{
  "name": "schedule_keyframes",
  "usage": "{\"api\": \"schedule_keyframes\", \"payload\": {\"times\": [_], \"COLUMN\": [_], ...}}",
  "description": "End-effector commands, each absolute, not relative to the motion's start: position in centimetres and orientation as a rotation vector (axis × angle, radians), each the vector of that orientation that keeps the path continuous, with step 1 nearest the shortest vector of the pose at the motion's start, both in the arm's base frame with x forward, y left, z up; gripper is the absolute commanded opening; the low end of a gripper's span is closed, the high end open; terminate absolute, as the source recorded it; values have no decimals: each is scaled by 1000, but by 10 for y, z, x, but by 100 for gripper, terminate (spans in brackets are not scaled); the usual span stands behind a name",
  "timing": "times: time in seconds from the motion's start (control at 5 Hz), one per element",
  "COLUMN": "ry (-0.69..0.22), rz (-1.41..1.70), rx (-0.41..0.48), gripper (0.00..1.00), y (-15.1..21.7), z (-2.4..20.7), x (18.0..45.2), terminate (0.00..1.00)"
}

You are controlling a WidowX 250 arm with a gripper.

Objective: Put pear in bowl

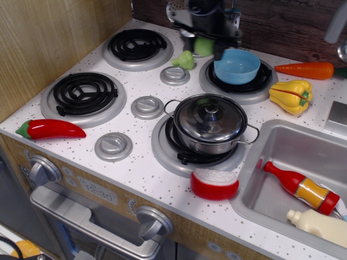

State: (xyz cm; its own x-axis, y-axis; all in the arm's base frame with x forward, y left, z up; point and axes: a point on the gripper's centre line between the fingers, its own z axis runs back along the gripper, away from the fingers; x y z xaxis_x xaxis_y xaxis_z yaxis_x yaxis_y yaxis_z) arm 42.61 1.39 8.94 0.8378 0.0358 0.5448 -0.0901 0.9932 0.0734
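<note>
Mid-carry over a toy kitchen bench (135, 162): fingers (209, 37) clamped on the pale yellow-green pear (204, 46), held aloft at the back of the stovetop, just short of the light blue bowl (236, 66). Bowl seated on the back right burner, just to the right of the fingers and slightly nearer the camera, its near rim almost under the dark, motion-blurred gripper body. Directly left of the fingers, a smaller, paler green piece with a narrow neck (185, 59) lying beside a stove knob (174, 75); in front of them, well apart, a lidded steel pot (210, 122) on the front burner. Judged stage: transport nearly done, release not yet made. Next move, by that reading: a short shift right until the pear hangs over the bowl's hollow, a slight descent, then fingers parted. Chief care: clearing the rim without nudging the light bowl off its burner.
</note>
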Motion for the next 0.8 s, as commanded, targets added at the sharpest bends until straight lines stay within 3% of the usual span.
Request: {"api": "schedule_keyframes", "payload": {"times": [0.0, 0.2, 0.6], "ry": [-696, -701, -701], "rz": [55, 32, 32], "rx": [72, 47, 47], "gripper": [0, 100, 100], "y": [-2, -4, -4], "z": [112, 111, 111], "x": [456, 467, 467], "terminate": [0, 0, 0]}}
